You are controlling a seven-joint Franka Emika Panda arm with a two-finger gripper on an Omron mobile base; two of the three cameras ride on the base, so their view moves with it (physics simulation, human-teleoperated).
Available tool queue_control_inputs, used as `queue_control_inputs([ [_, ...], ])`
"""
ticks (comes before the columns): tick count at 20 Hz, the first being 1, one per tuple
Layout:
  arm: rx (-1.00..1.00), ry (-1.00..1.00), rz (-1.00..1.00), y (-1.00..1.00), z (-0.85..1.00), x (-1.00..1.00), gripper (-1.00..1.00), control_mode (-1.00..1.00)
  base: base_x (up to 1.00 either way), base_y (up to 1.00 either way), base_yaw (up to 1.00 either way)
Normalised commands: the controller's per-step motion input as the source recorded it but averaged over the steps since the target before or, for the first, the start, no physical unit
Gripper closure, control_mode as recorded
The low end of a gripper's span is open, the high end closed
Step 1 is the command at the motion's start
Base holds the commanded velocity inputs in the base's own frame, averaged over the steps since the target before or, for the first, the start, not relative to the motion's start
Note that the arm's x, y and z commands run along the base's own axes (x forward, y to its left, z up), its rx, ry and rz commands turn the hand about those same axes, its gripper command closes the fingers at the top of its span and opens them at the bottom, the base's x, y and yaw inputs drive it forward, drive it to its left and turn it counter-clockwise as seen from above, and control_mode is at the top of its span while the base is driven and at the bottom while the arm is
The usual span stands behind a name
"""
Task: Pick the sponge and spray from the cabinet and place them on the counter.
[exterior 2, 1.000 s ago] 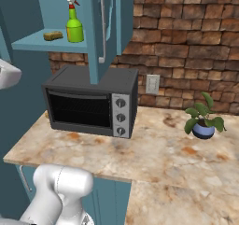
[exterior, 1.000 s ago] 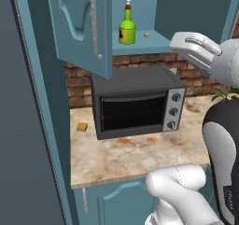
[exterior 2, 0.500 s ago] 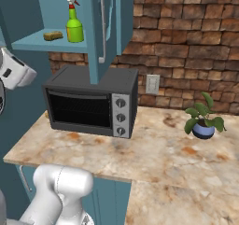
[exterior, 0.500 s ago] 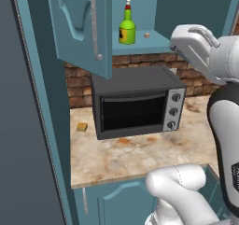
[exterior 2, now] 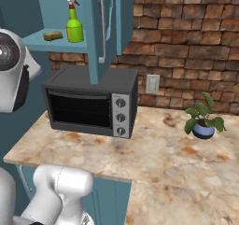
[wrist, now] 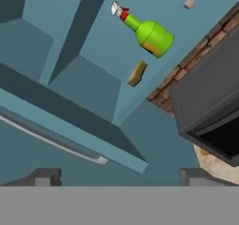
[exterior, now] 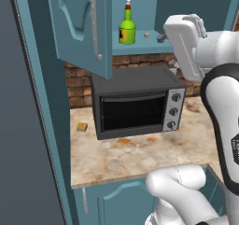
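**Claw raised toward the open cabinet, nothing picked yet**

The sponge (exterior 2: pixel 53 34) and the spray (exterior 2: pixel 73 26) both sit on the shelf of the cabinet (exterior: pixel 81 28), the sponge just left of the bottle in the right base view. Neither is on the counter (exterior 2: pixel 158 149) yet, so this looks like the approach for the first pick. The arm is lifted high, its hand level with the shelf and to the right of the opening. The hand view is rolled, with bottle and sponge well ahead. The claw (wrist: pixel 119 175) is spread wide and empty. Next it likely needs to reach in past the open door, square up on one item and close without knocking the other.
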Motion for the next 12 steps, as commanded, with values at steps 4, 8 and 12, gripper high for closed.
queue_control_inputs([
  [4,0.12,0.1,0.11,0.22,0.0,0.49,-1.0,-1.0,0.0,0.0,0.0],
  [8,0.14,0.13,0.12,0.24,0.0,0.57,-1.0,-1.0,0.0,0.0,0.0],
  [12,0.14,0.12,0.14,0.36,0.0,0.49,-1.0,-1.0,0.0,0.0,0.0],
])
